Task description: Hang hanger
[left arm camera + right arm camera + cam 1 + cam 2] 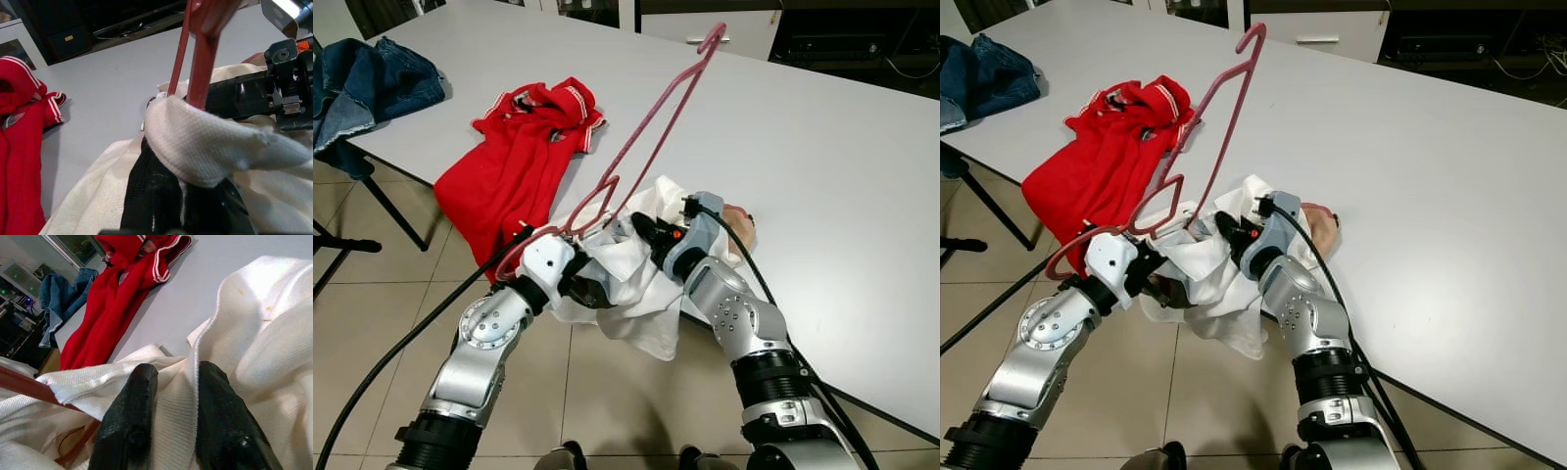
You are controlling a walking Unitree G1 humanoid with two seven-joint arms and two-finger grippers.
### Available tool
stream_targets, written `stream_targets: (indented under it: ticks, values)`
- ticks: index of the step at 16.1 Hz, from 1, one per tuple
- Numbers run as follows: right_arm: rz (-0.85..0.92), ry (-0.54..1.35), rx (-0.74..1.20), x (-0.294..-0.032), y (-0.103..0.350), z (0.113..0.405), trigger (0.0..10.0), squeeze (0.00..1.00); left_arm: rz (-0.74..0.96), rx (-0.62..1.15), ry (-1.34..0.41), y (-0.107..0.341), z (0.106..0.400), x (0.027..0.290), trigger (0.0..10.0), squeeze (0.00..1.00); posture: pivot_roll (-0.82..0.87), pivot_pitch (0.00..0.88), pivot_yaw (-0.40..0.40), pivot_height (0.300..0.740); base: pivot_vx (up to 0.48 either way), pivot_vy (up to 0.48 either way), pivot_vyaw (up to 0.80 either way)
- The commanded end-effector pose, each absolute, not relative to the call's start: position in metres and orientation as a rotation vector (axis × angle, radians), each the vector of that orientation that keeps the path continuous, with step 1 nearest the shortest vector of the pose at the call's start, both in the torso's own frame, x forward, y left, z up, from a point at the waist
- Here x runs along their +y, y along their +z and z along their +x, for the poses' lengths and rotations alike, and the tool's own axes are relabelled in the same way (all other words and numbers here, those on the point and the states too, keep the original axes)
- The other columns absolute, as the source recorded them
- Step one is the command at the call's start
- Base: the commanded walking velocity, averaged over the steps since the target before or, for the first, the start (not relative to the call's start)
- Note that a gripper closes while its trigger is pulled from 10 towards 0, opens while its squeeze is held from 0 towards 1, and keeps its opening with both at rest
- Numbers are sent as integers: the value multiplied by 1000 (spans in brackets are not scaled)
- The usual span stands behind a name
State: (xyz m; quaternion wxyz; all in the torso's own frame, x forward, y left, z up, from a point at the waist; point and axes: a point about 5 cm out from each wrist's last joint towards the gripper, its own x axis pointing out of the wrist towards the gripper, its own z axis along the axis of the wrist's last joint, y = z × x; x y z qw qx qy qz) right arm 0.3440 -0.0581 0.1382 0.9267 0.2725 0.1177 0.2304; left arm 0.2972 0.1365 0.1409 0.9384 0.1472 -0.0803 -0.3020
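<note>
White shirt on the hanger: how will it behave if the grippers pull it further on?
Likely floppy: the white shirt bunches in folds and sags off the table edge. Probably light, since the thin pink hanger stands tilted up with it. It may snag, as cloth is wrapped over the hanger arm by the left gripper; the right gripper pinches a fold.

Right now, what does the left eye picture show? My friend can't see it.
Two silver robot arms hold a white shirt at the edge of a grey table, with a red hanger sticking up from it. A red shirt lies behind, and jeans at the far corner.
</note>
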Motion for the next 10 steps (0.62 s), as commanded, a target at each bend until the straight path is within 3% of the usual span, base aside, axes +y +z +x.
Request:
stream_targets:
  ticks: [1,10]
  values:
    - [547,464,243,-57,139,345,0,0,302,-38,-619,118,294,141,10000,0,81,165,81,740,0,0,0]
    - [596,447,208,-62,147,347,0,0,302,-38,-621,118,295,141,10000,0,76,161,85,740,0,0,0]
